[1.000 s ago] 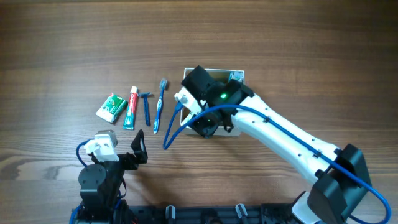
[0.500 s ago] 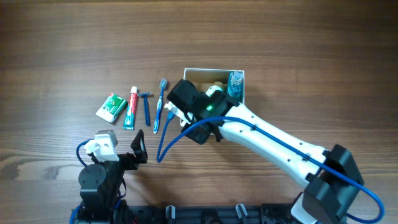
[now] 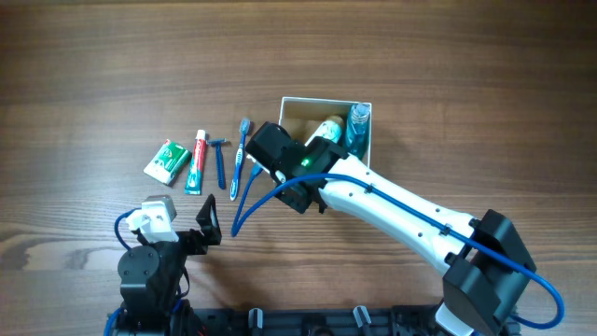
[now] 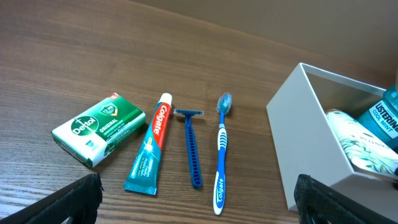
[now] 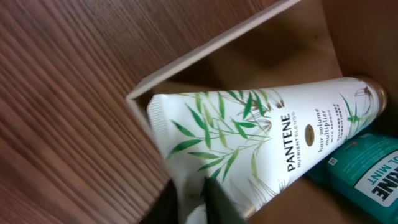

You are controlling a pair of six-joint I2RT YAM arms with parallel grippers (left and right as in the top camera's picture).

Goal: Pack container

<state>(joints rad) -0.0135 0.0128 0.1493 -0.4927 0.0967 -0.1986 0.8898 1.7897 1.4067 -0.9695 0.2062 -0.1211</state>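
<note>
The container (image 3: 326,99), a white box with a tan inside, holds a white Pantene tube (image 3: 326,131) and a blue Listerine bottle (image 3: 356,129). My right arm (image 3: 298,168) covers its near left part. In the right wrist view my right gripper (image 5: 193,202) hangs shut and blurred over the tube's (image 5: 267,130) crimped end at the box corner, holding nothing. To the left lie a toothbrush (image 3: 241,159), razor (image 3: 220,161), toothpaste (image 3: 196,161) and green soap box (image 3: 167,160). My left gripper (image 3: 207,224) stands open near the front edge, short of them.
In the left wrist view the container's white wall (image 4: 305,143) rises just right of the toothbrush (image 4: 221,152). Bare wooden tabletop (image 3: 112,65) surrounds the row and the box. A blue cable (image 3: 244,201) loops from the right arm down beside the toothbrush.
The right arm has drawn left and toward the front across the box, uncovering the tube and bottle. Its jaws have closed. The left arm has not moved.
</note>
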